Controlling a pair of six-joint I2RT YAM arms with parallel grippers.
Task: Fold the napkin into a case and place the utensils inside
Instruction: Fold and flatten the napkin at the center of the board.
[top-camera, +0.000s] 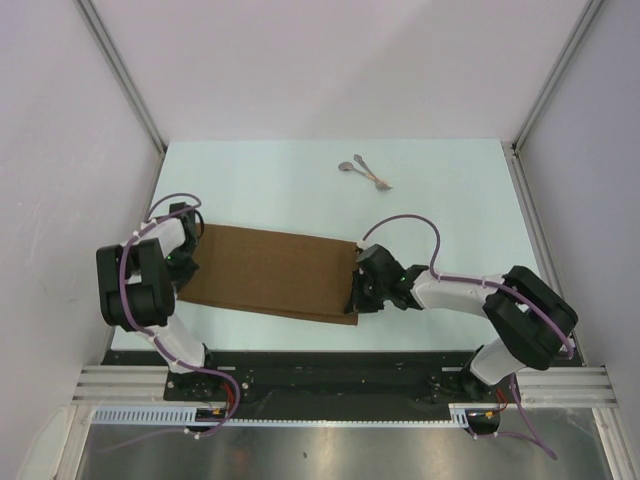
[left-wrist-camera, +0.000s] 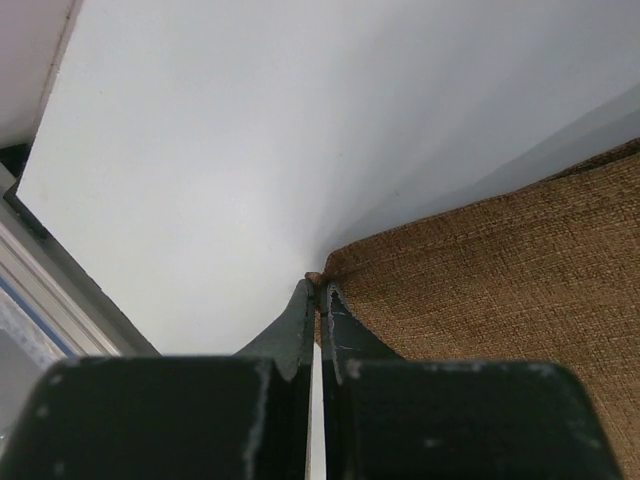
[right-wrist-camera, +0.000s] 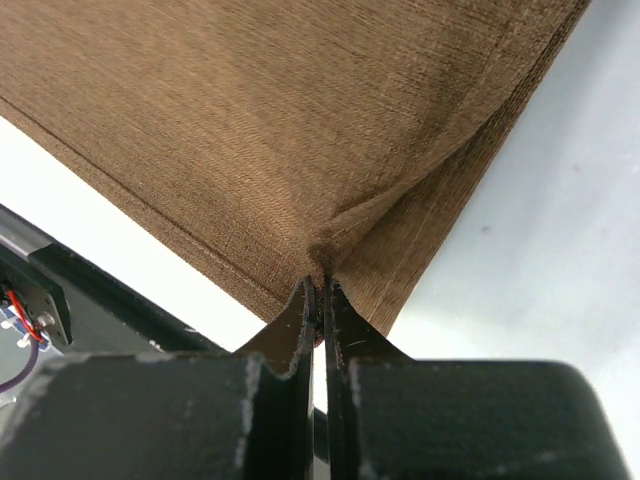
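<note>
Brown napkin (top-camera: 270, 272) lay folded into one long band across the pale table (top-camera: 450, 200), stretched between the two arms. Pretty clearly the left gripper (left-wrist-camera: 318, 290) was pinched tight on its left corner and the right gripper (right-wrist-camera: 320, 288) was clamped on the right end, puckering the cloth. Two silvery utensils (top-camera: 365, 172) sat touching each other farther back, well apart from the cloth. White walls (top-camera: 330, 60) boxed in three sides.

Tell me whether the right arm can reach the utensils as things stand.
Probably not yet: the right gripper is shut on the napkin. Bare table lies between it and the utensils, so after letting go the way looks free.
</note>
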